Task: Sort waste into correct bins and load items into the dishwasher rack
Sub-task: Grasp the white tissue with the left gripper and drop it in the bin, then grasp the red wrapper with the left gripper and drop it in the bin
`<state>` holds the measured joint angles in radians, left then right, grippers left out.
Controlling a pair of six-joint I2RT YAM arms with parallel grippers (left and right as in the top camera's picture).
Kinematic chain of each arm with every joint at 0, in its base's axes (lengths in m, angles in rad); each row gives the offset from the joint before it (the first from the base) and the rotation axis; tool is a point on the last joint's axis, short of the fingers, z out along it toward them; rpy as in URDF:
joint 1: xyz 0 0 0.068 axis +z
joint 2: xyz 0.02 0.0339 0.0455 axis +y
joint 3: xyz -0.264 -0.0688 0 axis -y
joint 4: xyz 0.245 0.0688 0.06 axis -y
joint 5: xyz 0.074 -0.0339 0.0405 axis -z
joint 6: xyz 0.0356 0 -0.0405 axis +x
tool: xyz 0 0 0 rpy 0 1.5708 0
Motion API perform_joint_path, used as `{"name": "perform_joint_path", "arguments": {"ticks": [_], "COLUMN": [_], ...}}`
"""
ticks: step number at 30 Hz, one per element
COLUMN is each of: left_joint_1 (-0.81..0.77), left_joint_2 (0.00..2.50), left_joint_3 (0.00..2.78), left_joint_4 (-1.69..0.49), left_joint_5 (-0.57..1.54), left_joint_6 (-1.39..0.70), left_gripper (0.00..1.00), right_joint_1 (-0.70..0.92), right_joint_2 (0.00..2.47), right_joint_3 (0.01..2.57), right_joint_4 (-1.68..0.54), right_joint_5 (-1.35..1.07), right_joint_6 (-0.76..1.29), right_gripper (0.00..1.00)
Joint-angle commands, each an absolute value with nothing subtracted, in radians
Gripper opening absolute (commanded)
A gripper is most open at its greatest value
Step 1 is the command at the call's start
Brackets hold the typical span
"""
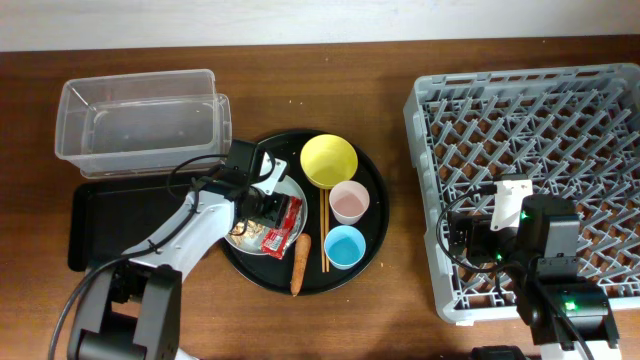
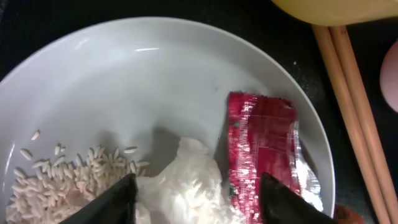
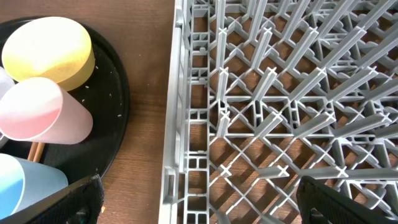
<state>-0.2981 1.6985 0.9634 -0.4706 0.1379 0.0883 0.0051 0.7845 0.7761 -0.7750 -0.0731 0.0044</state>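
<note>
My left gripper (image 2: 196, 202) is open just above the white plate (image 2: 143, 81), its fingers on either side of the crumpled white tissue (image 2: 186, 186). The red wrapper (image 2: 261, 149) lies beside the tissue, and beige food scraps (image 2: 56, 177) lie to its left. In the overhead view the plate (image 1: 292, 188) sits on the round black tray (image 1: 375, 235) with the yellow bowl (image 1: 328, 160), pink cup (image 1: 349, 202), blue cup (image 1: 345, 246), chopsticks (image 1: 324, 230) and carrot (image 1: 299, 264). My right gripper (image 3: 199, 202) is open and empty over the left edge of the grey rack (image 1: 530, 130).
The clear tub (image 1: 140, 120) stands at the back left, with the shallow black tray (image 1: 90, 215) in front of it. The rack's left wall (image 3: 183, 124) stands close to the round tray's rim (image 3: 121, 93), with a strip of bare table between them.
</note>
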Motion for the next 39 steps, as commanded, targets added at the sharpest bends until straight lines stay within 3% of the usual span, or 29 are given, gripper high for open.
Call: {"name": "perform_joint_path", "arguments": {"ticks": [1,2,3,7,10,14,17,18,19,20,21,23,27,31,39], "left_joint_1": [-0.301,-0.298,-0.299,-0.284,-0.152,0.019,0.063,0.062,0.062,0.062,0.06,0.035,-0.118,-0.335,-0.384], "left_joint_2": [1.707,1.707,1.704,1.581,1.472,1.522,1.66,1.691,1.718,1.716,1.702,1.645,1.568,1.636,1.82], "left_joint_3": [0.969,0.97,0.974,1.089,1.188,1.188,1.188,1.188,1.188,1.189,1.198,1.2,1.2,1.143,1.089], "left_joint_4": [-0.48,-0.477,-0.479,-0.488,-0.414,-0.244,-0.17,-0.159,-0.157,-0.146,-0.143,-0.184,-0.546,-0.841,-0.839], "left_joint_5": [0.13,0.12,0.076,-0.066,-0.158,-0.154,-0.154,-0.154,-0.154,-0.154,-0.154,-0.135,0.168,0.195,0.188], "left_joint_6": [0.092,0.092,0.092,0.092,0.092,0.092,0.092,0.092,0.092,0.092,0.092,0.092,0.092,0.092,0.092], "left_gripper": [0.28,0.11,0.0,0.0,0.0,0.0,0.01,0.05,0.29,0.64,0.72,0.76,0.75,0.76,0.76], "right_joint_1": [-0.001,-0.001,-0.001,-0.001,-0.001,-0.001,-0.001,-0.001,-0.001,-0.001,-0.001,-0.001,-0.001,-0.001,-0.001], "right_joint_2": [0.782,0.782,0.782,0.782,0.782,0.782,0.782,0.782,0.782,0.782,0.782,0.782,0.782,0.782,0.782], "right_joint_3": [0.799,0.799,0.799,0.799,0.799,0.799,0.799,0.799,0.799,0.799,0.799,0.799,0.799,0.799,0.799], "right_joint_4": [-0.774,-0.775,-0.775,-0.775,-0.775,-0.775,-0.775,-0.775,-0.775,-0.775,-0.775,-0.775,-0.775,-0.775,-0.775], "right_joint_5": [-0.078,-0.078,-0.078,-0.078,-0.078,-0.078,-0.078,-0.078,-0.078,-0.078,-0.078,-0.078,-0.079,-0.079,-0.078], "right_joint_6": [0.015,0.015,0.015,0.015,0.015,0.015,0.015,0.015,0.015,0.015,0.015,0.015,0.015,0.015,0.015], "right_gripper": [0.98,0.98,0.98,0.98,0.99,0.98,0.98,0.98,0.98,0.98,0.98,0.98,0.98,0.98,0.98]}}
